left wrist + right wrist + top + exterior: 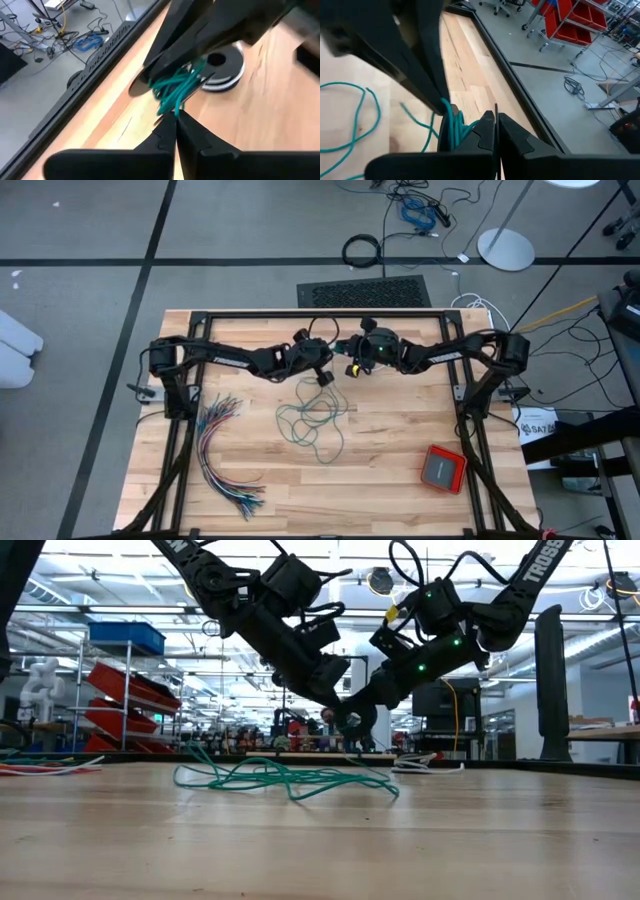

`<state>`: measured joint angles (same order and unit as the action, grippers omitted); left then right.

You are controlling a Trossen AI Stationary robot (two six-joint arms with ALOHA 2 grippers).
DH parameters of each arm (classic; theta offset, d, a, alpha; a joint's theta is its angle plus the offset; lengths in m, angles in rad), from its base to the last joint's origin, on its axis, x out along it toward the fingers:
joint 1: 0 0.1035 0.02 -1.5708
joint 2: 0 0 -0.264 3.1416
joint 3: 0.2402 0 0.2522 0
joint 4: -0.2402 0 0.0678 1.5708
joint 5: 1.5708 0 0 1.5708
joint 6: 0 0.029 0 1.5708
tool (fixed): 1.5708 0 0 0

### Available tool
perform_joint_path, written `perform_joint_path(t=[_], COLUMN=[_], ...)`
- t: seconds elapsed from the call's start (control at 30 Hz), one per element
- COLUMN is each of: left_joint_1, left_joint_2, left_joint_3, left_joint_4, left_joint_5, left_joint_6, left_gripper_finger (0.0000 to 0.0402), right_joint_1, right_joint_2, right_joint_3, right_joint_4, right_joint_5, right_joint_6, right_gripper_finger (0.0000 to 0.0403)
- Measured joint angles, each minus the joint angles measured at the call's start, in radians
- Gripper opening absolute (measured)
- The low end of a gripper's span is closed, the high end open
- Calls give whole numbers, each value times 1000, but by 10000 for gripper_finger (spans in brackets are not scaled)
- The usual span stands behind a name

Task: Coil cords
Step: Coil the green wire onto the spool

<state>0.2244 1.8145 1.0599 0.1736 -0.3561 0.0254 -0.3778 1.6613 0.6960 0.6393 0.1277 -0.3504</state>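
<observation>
1. The wooden table carries everything I work on. My two arms lean in from either side and meet near its far middle, because they are working a small teal bundle held there in the air.
2. The teal-green cord sprawls in loose loops at the table's centre, separate from the small teal bundle at my fingers. The black cord I cannot pick out with certainty.
3. The fanned bundle of coloured wires lies off near my left side and a red box near my right, both well apart from the cord.
4. My left gripper has its jaws pressed together, pinching teal strands at the tips, I judge to anchor the coil.
5. My right gripper is likewise closed, teal strands bunched just beside its fingers; whether it truly holds them I cannot tell.
6. Writing: white letters on my arm in the low view, cut off, starting "TROSS".
</observation>
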Motion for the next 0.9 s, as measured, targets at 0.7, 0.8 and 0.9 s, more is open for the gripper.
perform_joint_path(t=[0.7,0.8,0.9], left_joint_1=[24,26,25], left_joint_2=[1,2,2], left_joint_3=[-2,-2,-2], left_joint_4=[-12,-11,-14], left_joint_5=[36,37,37], left_joint_6=[95,95,99], left_gripper_finger=[52,52,52], right_joint_1=[25,27,26], right_joint_2=[-132,-132,-132], right_joint_3=[0,0,0], right_joint_4=[-122,-120,-118], right_joint_5=[-243,-239,-232], right_joint_6=[103,107,118], right_gripper_finger=[0,0,0])
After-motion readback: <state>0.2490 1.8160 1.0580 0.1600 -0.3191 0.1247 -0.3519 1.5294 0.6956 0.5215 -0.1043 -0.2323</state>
